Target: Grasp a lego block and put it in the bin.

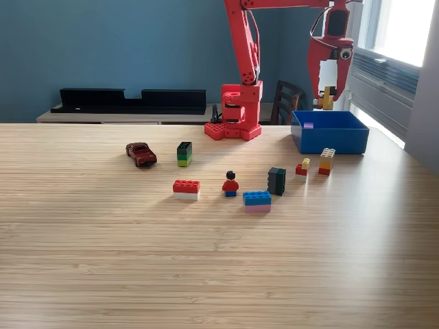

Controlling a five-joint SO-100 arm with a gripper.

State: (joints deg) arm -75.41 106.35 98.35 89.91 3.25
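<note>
Blue plastic bin (330,139), open-topped, rectangular, low walls, sits on the pale wood-grain worktop (206,260) at approx 2 o'clock from worktop centre, exterior view. Inside it: one small purple block (308,125) lying at the back-left corner; rest of the interior is hidden by the near wall, can't tell what else is in there.

Red 3D-printed arm (241,75) w/ base (233,127) at 12 o'clock, just beside the bin's left wall. Its gripper (326,98) hangs above the bin's back edge, jaws clamped on a small yellow-and-orange lego block (327,100), held clear of the bin, not touching it.

On the worktop, outside the bin:
- yellow-over-orange stacked block (326,162) and small red-and-yellow block (302,167), both near the bin's front wall, at 6 o'clock from it.
- dark green upright block (276,181), at 8 o'clock from those two.
- blue-over-pink flat brick (257,201), just beside the dark green one, nearer the camera.
- small figure w/ red top and black hair (230,184), upright, between the blue brick and a red-over-white brick (186,189).
- dark-green-over-lime stacked block (184,153) and dark red toy car (141,154) at approx 10 o'clock, well apart from the bin.

Behind the worktop: black trays on a shelf (130,100), dark wooden chair (286,101).
</note>
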